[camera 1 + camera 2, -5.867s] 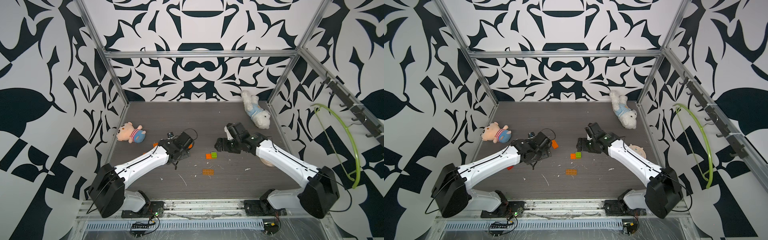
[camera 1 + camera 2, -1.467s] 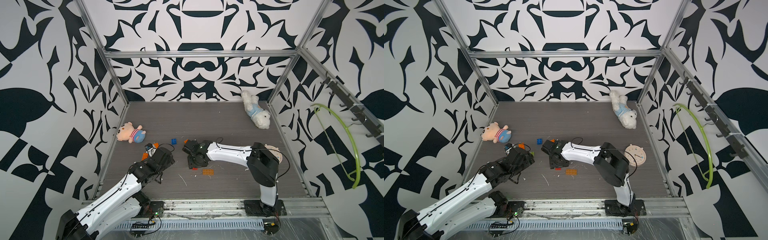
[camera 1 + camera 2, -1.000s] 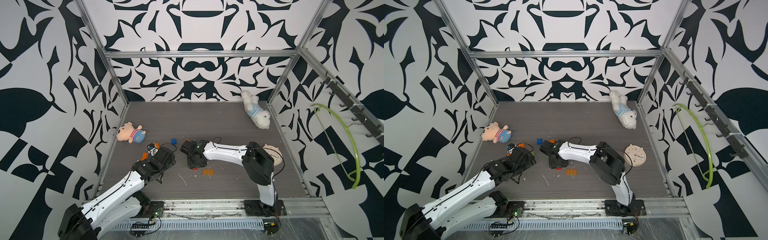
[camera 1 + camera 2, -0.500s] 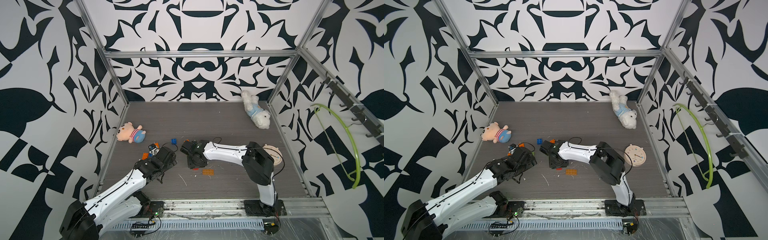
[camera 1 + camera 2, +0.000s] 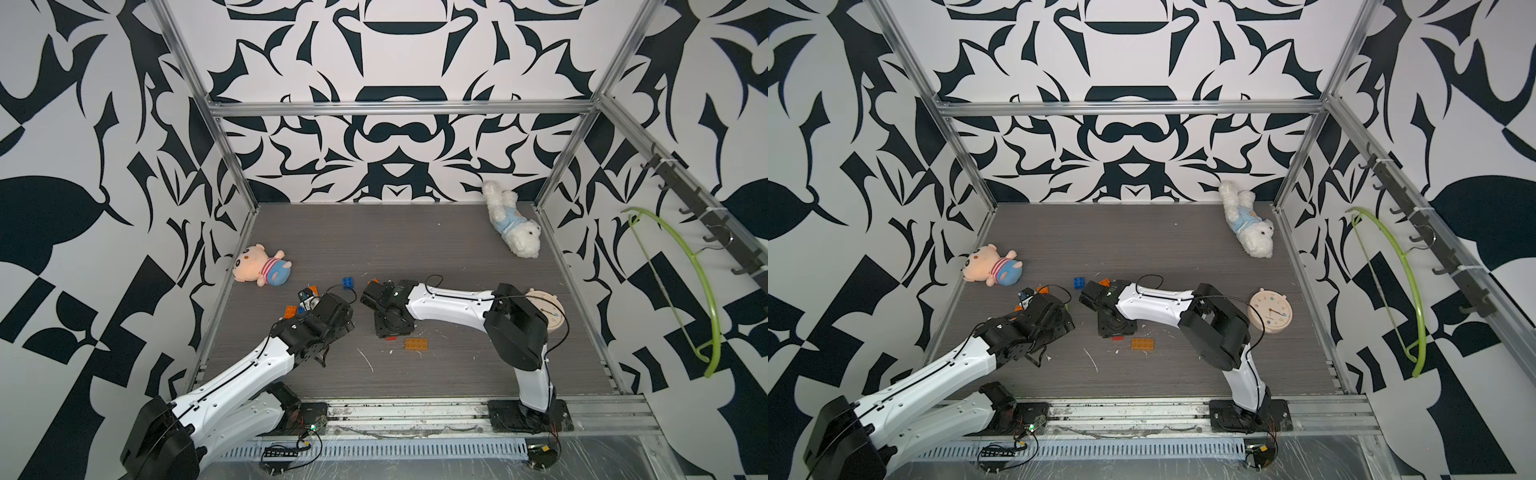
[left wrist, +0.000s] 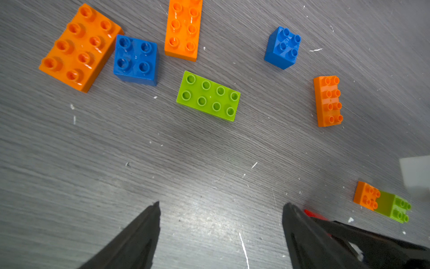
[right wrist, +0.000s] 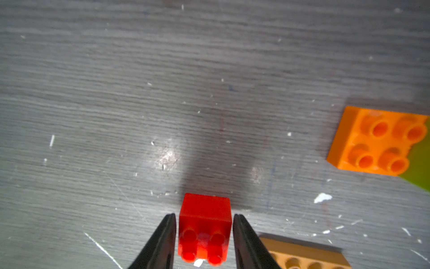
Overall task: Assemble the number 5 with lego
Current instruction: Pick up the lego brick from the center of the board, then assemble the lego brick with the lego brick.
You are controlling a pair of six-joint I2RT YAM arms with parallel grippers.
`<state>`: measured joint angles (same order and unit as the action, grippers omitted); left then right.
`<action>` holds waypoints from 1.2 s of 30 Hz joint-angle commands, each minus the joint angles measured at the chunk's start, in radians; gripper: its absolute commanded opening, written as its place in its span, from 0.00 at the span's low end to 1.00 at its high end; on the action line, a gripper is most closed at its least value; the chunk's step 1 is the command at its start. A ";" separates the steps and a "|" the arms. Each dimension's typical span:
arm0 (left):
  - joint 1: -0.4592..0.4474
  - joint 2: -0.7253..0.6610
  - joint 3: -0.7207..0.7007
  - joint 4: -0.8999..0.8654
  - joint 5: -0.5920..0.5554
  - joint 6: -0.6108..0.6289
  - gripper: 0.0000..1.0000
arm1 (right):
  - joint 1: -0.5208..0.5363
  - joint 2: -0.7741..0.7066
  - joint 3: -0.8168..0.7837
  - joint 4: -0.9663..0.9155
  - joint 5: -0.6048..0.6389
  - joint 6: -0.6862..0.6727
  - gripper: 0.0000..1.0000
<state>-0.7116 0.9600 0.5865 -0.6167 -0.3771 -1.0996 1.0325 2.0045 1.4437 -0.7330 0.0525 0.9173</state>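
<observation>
Right wrist view: the right gripper has its two black jaws drawn in narrow around a small red square studded brick, which lies with its studs facing the camera. The pads appear to pinch it, though a thin sliver on one side leaves that unsure. Close by on the grey wood-grain tabletop lie a tan-orange oblong brick and an orange square brick touching a short lime green brick.

Seen from the left wrist, the left gripper holds its jaws wide apart over bare tabletop with nothing between them. Beyond it the rest of the lego is scattered. A big orange oblong brick lies just beside a blue square brick, and a second orange oblong brick is near them. A lime green oblong brick sits in the middle. A lone blue square brick lies farther off, with an orange oblong brick next to it.

Both top views show the lone blue square brick behind the two wrists, and the tan-orange oblong brick just in front of the right gripper. A pink plush pig and a white plush dog lie well apart from the bricks.
</observation>
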 commanded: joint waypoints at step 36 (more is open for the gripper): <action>-0.024 0.263 0.066 0.265 0.280 0.085 0.90 | -0.017 -0.271 -0.298 0.042 0.047 0.117 0.34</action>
<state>-0.7277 1.2133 0.6243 -0.3790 -0.1246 -1.0309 1.0210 1.7363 1.1553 -0.7105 0.0963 1.0199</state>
